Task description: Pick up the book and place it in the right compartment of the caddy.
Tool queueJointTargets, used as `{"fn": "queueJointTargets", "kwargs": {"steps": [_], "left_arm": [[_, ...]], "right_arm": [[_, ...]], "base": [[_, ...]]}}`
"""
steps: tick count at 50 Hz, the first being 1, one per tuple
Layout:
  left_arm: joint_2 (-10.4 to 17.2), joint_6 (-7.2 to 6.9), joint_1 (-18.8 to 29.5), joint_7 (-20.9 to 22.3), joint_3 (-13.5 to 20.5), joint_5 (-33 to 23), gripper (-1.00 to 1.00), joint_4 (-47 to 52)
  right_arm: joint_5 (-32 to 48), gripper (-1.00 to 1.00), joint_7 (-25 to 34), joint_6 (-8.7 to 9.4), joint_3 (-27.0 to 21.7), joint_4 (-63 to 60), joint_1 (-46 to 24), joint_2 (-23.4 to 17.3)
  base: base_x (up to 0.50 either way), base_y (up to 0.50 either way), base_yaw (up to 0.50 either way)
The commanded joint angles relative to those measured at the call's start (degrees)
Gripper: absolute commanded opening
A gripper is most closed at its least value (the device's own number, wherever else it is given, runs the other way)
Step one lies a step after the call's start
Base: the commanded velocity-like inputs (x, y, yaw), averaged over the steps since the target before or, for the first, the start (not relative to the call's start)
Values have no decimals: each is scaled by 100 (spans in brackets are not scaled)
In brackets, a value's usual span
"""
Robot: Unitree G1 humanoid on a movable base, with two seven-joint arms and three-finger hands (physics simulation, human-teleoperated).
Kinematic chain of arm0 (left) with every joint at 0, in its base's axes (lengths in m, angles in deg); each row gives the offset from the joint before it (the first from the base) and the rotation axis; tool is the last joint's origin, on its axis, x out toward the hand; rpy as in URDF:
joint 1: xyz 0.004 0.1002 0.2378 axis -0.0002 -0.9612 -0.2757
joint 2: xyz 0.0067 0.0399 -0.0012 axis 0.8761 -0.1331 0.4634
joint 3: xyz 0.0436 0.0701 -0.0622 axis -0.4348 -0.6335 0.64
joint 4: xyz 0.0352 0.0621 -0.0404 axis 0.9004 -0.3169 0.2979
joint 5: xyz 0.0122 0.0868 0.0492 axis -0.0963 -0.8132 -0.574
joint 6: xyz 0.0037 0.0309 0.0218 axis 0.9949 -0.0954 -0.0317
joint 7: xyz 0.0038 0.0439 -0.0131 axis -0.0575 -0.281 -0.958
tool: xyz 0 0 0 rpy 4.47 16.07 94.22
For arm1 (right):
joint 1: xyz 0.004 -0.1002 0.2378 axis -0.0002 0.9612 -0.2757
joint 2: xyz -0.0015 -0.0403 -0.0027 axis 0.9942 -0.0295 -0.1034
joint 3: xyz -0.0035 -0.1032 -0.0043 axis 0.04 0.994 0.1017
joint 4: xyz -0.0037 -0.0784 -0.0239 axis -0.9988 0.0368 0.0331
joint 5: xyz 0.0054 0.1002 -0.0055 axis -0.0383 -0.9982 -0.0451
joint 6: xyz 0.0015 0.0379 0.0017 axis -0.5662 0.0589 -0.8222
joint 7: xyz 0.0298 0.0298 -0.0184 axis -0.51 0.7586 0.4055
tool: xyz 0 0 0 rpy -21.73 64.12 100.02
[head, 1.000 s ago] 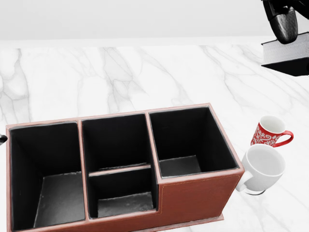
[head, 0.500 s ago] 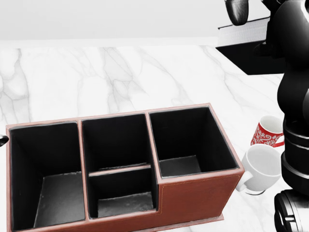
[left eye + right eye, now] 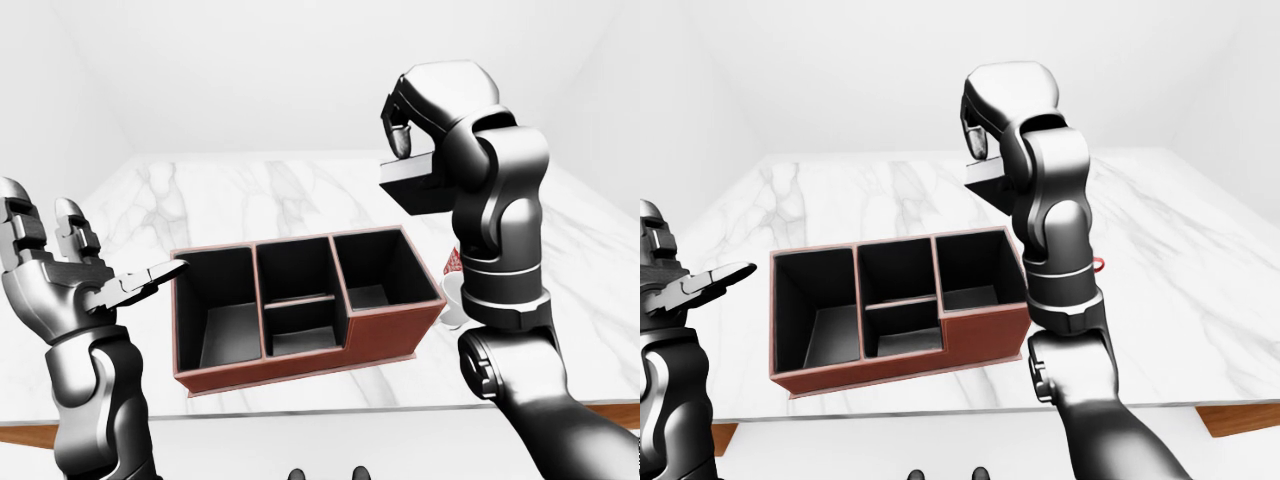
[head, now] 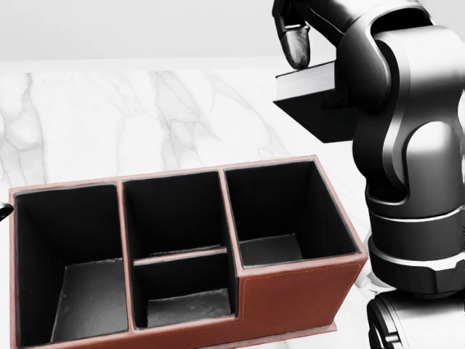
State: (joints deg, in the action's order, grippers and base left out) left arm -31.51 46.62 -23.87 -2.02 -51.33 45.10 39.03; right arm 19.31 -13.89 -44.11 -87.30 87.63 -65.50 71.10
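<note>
Two earlier head-view pics vs. now: the book has moved from the far top-right corner toward centre, and the right arm has swung in w/ it, now covering the mugs at the caddy's right end. Meaning: pick-up is done, transport approx. complete; insertion not yet started. Book loc.: held in the air, above and slightly toward the top of the head view from the right compartment of the caddy, not touching it, roughly upright w/ a slight tilt. Right hand: fingers curled and clamped on the book, one fingertip pressing its top edge; contact underneath is hidden by the forearm. Right arm pose: elbow low, forearm near vertical, wrist bent over toward the caddy. Left hand: raised at the left of the left-eye view, fingers spread, holding nothing, one fingertip near the caddy's left rim, apparently not touching. Est. next step: lower and possibly tip the book to clear the compartment walls; fit looks tight.
</note>
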Motion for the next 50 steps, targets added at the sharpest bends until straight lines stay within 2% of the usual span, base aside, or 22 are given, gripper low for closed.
{"fn": "queueJointTargets", "kwargs": {"steps": [1, 15, 22, 30, 41, 50], "left_arm": [[2, 0, -1, 1, 4, 14, 100, -14], [2, 0, -2, -3, 6, 21, 100, -15], [-2, 0, -7, -3, -8, 14, 100, -8], [-2, 0, -7, -9, 2, 27, 100, 27], [-11, 0, -13, -6, -1, 14, 100, 39], [-8, 0, -12, -5, 2, 20, 100, 46]], "right_arm": [[23, -100, 0, 0, 127, 450, -69, 281], [-461, -100, 0, 0, 151, 1099, -332, 456], [-791, -100, 0, 0, 188, 1159, -237, 374], [-1146, -100, 0, 0, 91, 1374, -515, 264], [-1856, -100, 0, 0, -3, 1463, -267, -27], [-2099, -100, 0, 0, 5, 1510, -285, -156]], "base": [[0, 0, 0], [0, 0, 0], [0, 0, 0], [0, 0, 0], [0, 0, 0], [0, 0, 0]]}}
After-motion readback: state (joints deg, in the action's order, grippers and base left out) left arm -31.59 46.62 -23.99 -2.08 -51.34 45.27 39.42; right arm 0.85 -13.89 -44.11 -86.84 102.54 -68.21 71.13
